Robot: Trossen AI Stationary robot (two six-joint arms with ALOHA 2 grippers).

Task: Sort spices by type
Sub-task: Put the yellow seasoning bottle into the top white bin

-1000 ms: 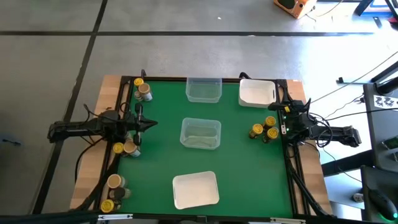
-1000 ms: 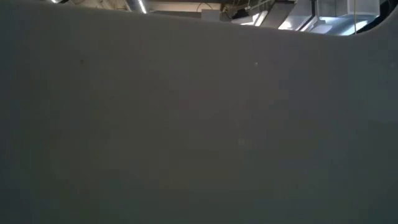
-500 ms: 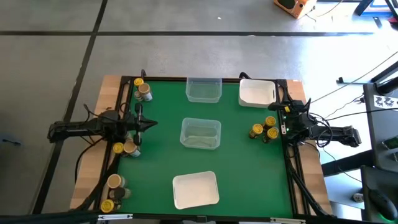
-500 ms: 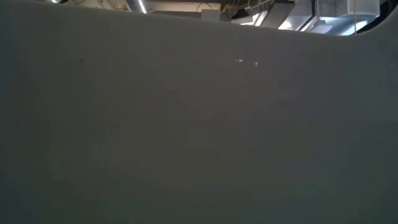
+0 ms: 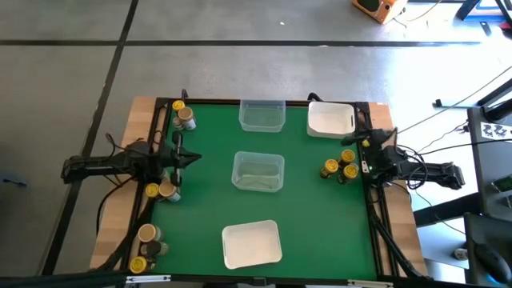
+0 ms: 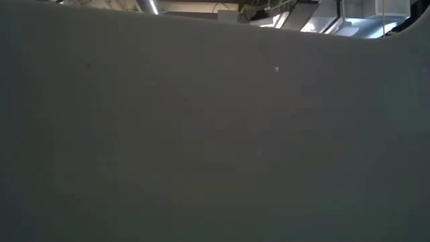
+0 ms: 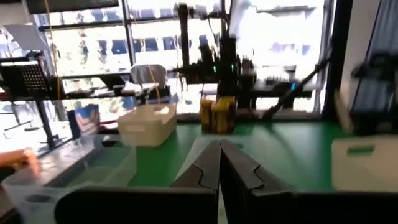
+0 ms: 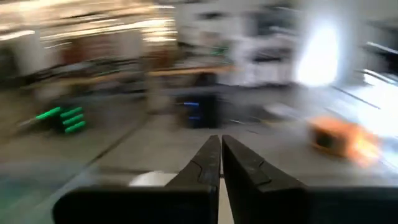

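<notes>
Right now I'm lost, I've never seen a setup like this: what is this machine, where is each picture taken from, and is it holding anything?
It is a robot with two dark arms at a green table, each ending in a two-finger claw. The overhead picture shows it all: the left claw at the table's left edge, the right claw at its right edge. Both are shut and hold nothing.

On the table lie four plastic trays: two clear trays and two white trays. Small spice jars stand in groups, three groups along the left side, one near the right claw.

The grey picture comes from a table-level camera; something blocks nearly all of it. The last two come from cameras on each wrist, looking past the closed fingers; the right wrist's is blurred.
</notes>
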